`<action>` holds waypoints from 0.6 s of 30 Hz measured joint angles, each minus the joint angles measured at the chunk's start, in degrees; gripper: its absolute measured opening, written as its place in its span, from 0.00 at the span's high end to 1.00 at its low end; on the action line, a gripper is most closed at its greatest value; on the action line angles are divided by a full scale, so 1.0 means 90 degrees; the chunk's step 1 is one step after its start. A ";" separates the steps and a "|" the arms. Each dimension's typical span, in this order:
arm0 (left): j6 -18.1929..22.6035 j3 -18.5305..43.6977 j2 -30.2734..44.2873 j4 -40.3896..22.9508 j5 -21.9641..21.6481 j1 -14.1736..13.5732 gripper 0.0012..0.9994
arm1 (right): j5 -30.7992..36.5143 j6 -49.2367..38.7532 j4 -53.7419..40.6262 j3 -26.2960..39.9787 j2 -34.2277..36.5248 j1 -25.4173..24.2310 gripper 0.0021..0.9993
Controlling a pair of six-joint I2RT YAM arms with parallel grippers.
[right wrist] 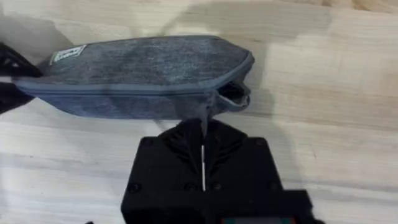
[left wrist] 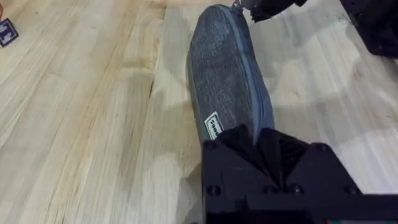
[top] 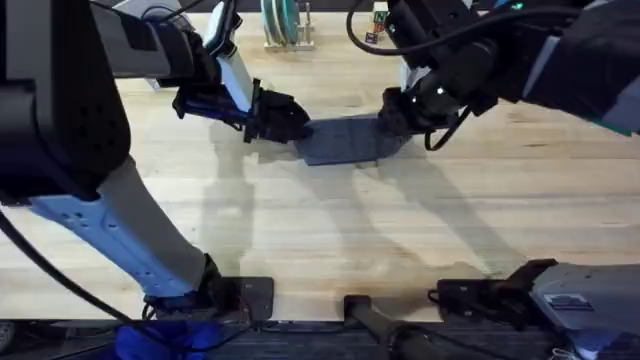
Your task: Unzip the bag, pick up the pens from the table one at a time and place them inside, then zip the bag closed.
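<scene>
The blue-grey bag (top: 345,140) lies on the table (top: 330,230) between both grippers, and the zipper along its top (right wrist: 124,90) is open a little at the right end. My left gripper (top: 290,122) is shut on the bag's left end, beside the small white label (left wrist: 212,126). My right gripper (top: 392,118) is at the other end. In the right wrist view its fingers (right wrist: 203,124) are pressed together on the thin zipper pull just below the slider (right wrist: 233,96). In the left wrist view the right gripper (left wrist: 267,7) meets the far tip of the bag (left wrist: 227,74). The pens are out of view.
A rack of upright discs (top: 285,25) and a small box (top: 378,25) stand at the table's back edge. A small printed tag (left wrist: 5,31) lies on the wood off to the side. Bare planks stretch in front of the bag toward the arm bases (top: 240,295).
</scene>
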 joint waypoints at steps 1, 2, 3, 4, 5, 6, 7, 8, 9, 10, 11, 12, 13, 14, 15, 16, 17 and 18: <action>0.0000 0.0000 0.0000 -0.0002 0.0000 0.0000 0.96 | 0.0001 -0.0002 -0.0033 0.0002 -0.0001 -0.0001 0.97; 0.0000 0.0000 0.0000 -0.0001 -0.0001 0.0000 0.96 | 0.0005 -0.0005 -0.0075 0.0002 -0.0002 -0.0014 0.97; 0.0000 0.0000 0.0000 -0.0002 -0.0002 0.0000 0.96 | 0.0010 -0.0019 -0.0143 0.0002 0.0000 -0.0027 0.97; -0.0001 0.0000 0.0000 -0.0003 -0.0002 0.0000 0.96 | 0.0013 -0.0023 -0.0197 0.0002 -0.0001 -0.0049 0.97; 0.0000 0.0000 0.0000 -0.0002 -0.0002 0.0000 0.96 | 0.0020 -0.0023 -0.0255 0.0002 -0.0002 -0.0085 0.97; 0.0000 0.0000 0.0000 -0.0005 -0.0002 0.0000 0.96 | 0.0027 -0.0024 -0.0302 0.0005 0.0000 -0.0124 0.97; 0.0000 0.0000 0.0000 -0.0005 -0.0002 0.0000 0.96 | 0.0029 -0.0026 -0.0356 0.0008 0.0000 -0.0172 0.97; 0.0000 0.0000 0.0000 -0.0007 -0.0002 0.0000 0.96 | 0.0029 -0.0025 -0.0396 0.0012 0.0000 -0.0208 0.97; 0.0000 0.0000 0.0000 -0.0007 -0.0002 0.0000 0.96 | 0.0029 -0.0026 -0.0414 0.0015 0.0000 -0.0250 0.97; 0.0000 0.0000 0.0000 -0.0013 -0.0002 0.0000 0.96 | 0.0029 -0.0027 -0.0425 0.0017 0.0000 -0.0278 0.97; 0.0000 0.0000 0.0000 -0.0017 -0.0002 0.0000 0.96 | 0.0029 -0.0026 -0.0431 0.0018 0.0000 -0.0298 0.97; 0.0000 0.0000 0.0000 -0.0019 -0.0002 0.0000 0.96 | 0.0029 -0.0026 -0.0434 0.0021 -0.0002 -0.0305 0.97; 0.0000 0.0000 0.0000 -0.0019 -0.0002 0.0000 0.96 | 0.0029 -0.0027 -0.0441 0.0024 0.0000 -0.0316 0.97; 0.0000 0.0000 0.0000 -0.0019 -0.0002 0.0000 0.96 | 0.0028 -0.0027 -0.0442 0.0025 -0.0001 -0.0321 0.97; 0.0000 0.0000 0.0000 -0.0021 -0.0002 0.0000 0.96 | 0.0027 -0.0038 -0.0446 0.0027 -0.0001 -0.0324 0.97; 0.0000 0.0000 0.0000 -0.0022 -0.0002 0.0000 0.96 | 0.0027 -0.0044 -0.0455 0.0027 -0.0002 -0.0337 0.97; 0.0000 0.0000 0.0000 -0.0022 -0.0002 -0.0002 0.96 | 0.0024 -0.0044 -0.0471 0.0027 -0.0002 -0.0365 0.97; 0.0000 0.0000 0.0000 -0.0022 -0.0002 -0.0005 0.96 | 0.0023 -0.0044 -0.0485 0.0029 -0.0002 -0.0399 0.97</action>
